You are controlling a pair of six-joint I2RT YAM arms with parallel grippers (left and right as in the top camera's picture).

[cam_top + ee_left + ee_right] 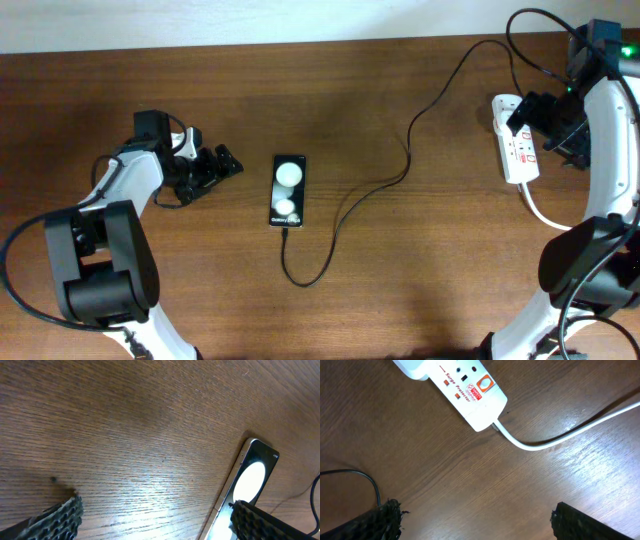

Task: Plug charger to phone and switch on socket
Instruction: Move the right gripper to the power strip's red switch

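Observation:
The black phone lies flat mid-table, its screen showing two white round spots; it also shows in the left wrist view. The thin black charger cable reaches the phone's near short edge, loops, and runs up right toward the white socket. Whether either end is plugged in I cannot tell. My left gripper is open, left of the phone, with one fingertip over the phone's edge in its own view. My right gripper hovers open beside the socket, holding nothing.
The socket's thick white cord leaves its near end and curves toward the right arm's base. A red switch sits at that end. A stretch of charger cable lies by the right gripper's left finger. The left arm's base stands near-left.

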